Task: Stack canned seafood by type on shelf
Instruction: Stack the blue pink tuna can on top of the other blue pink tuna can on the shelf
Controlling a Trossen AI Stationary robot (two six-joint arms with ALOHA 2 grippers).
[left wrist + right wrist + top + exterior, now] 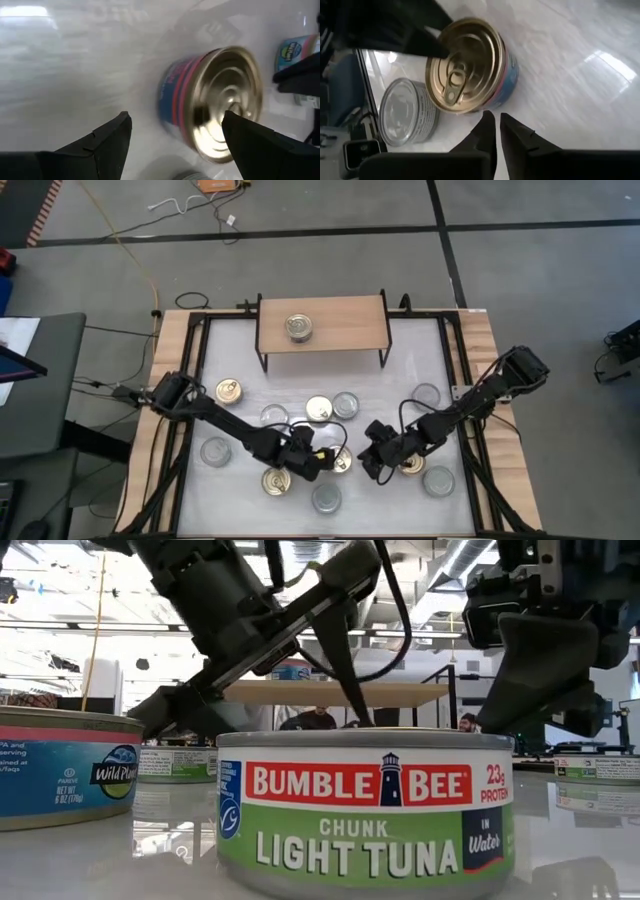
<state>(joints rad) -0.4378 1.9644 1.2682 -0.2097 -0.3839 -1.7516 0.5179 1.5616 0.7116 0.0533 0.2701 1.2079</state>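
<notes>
Left claw [322, 457] is held low over the front-centre of the desk [400, 395], fingers spread wide, nothing gripped; a gold-lid can [212, 102] is seen just ahead of its fingertips [112, 132]. Right claw [372, 460] is placed just beside it, fingers nearly together and empty, next to a gold-lid can [470, 65] and a silver-lid can [407, 112]. Little gap is left between the two claws. Shelf [322, 323] is set at the desk's back edge with one can [298, 328] on it; most of the board is free. Loose cans [345, 404] are scattered between the shelf and the claws. A Bumble Bee tin [365, 810] is stood near the front edge.
</notes>
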